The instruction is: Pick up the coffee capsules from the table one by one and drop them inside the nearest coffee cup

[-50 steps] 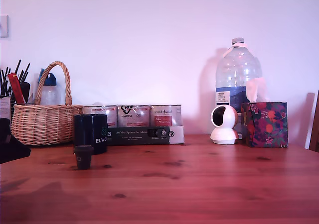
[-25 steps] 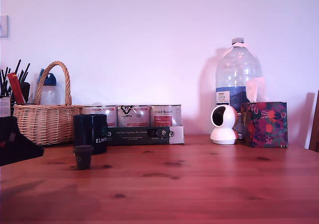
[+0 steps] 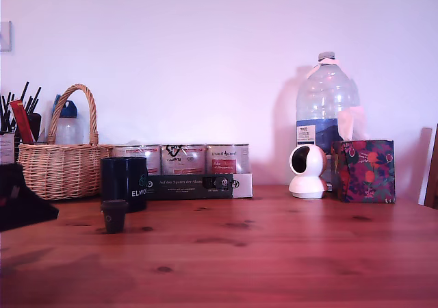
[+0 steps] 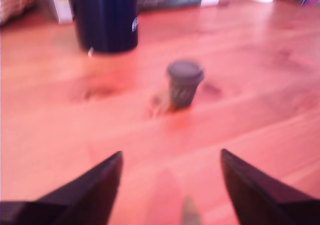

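Right now you're on the approach to the first pick; your gripper (image 4: 170,185) is spread wide and holds nothing, its two dark fingers well short of the coffee capsule (image 4: 184,83); that capsule stands upright on the table (image 4: 260,105), just in front of the coffee cup (image 4: 105,16) and apart from it; next, I judge, you need to centre on the capsule, descend and close around it.

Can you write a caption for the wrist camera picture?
Open gripper faces a small dark coffee capsule standing on the wooden table, the mug behind it.
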